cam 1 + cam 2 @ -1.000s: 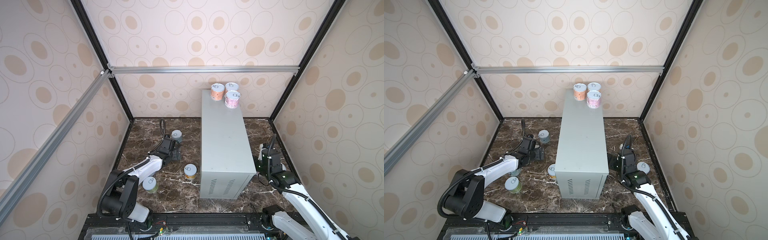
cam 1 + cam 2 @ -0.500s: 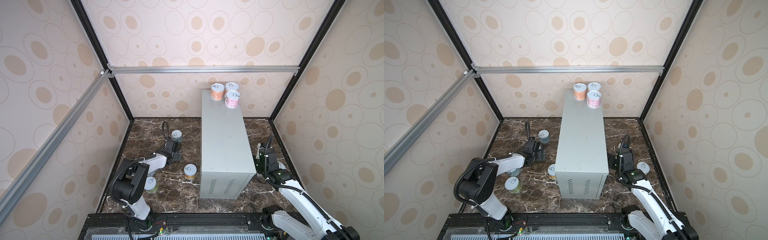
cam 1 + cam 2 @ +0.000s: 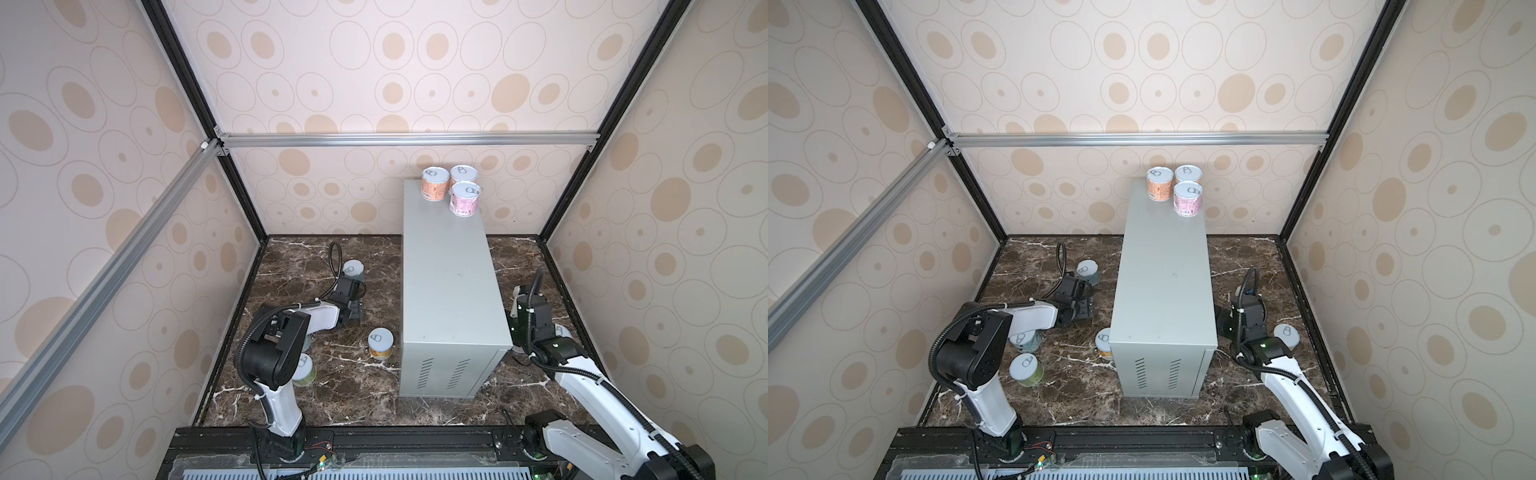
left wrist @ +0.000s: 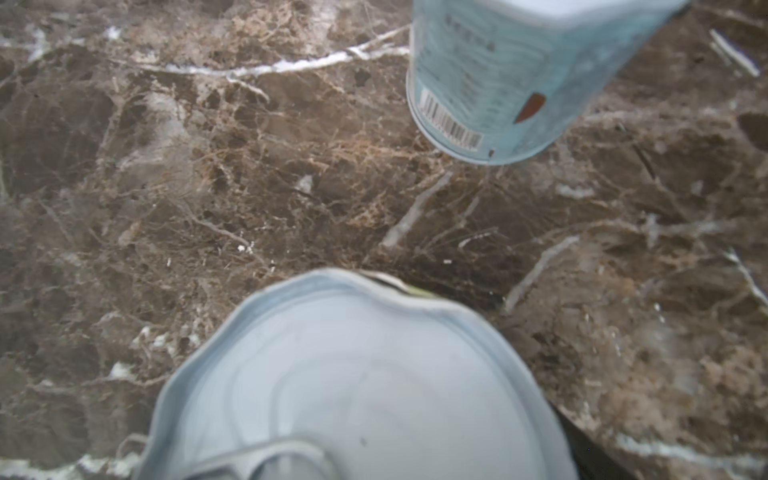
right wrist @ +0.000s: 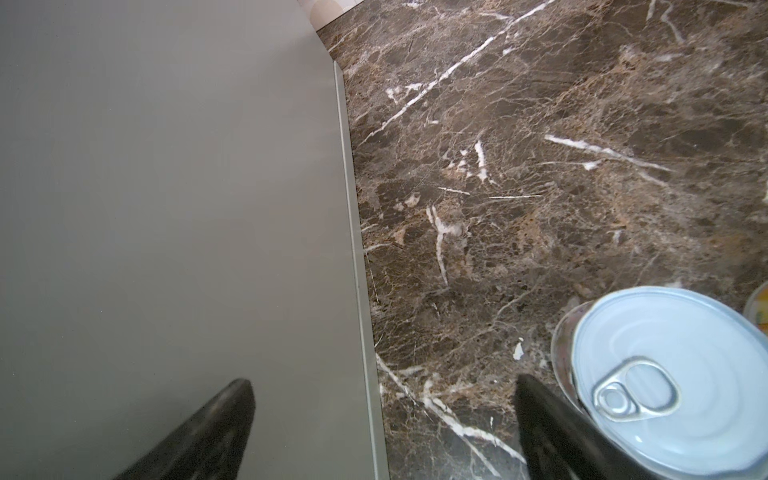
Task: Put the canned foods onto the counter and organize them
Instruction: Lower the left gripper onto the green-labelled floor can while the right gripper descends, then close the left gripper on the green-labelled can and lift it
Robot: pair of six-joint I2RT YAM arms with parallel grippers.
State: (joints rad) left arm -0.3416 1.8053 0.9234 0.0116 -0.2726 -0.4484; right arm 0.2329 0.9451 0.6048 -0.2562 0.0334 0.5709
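The grey metal counter (image 3: 444, 270) stands lengthwise in the middle of the dark marble surface (image 3: 291, 257), with its vented end facing the arms' bases. Three cans stand upright, bunched together, at the far end of its top: an orange can (image 3: 434, 185), a pink can (image 3: 465, 201) and a pale can (image 3: 463, 173) behind the pink one. The other cans in sight stand on the marble.

Left of the counter, the left gripper (image 3: 352, 309) sits low, just on the near side of a pale blue can (image 3: 353, 269). Its wrist view shows a blurred can (image 4: 353, 395) right beneath the camera. The fingers are out of frame there, so it cannot be told whether they are closed on anything.

A yellow-labelled can (image 3: 380, 344) stands just beside the counter's left wall. A green can (image 3: 1026, 370) stands nearer the left arm's base, and a half-hidden can (image 3: 1025, 340) sits under that arm.

On the right, the right gripper (image 5: 384, 384) is low beside the counter's right wall, its fingers (image 5: 216, 424) spread wide with nothing between them. A silver-lidded can (image 5: 673, 382) stands just outside one finger.
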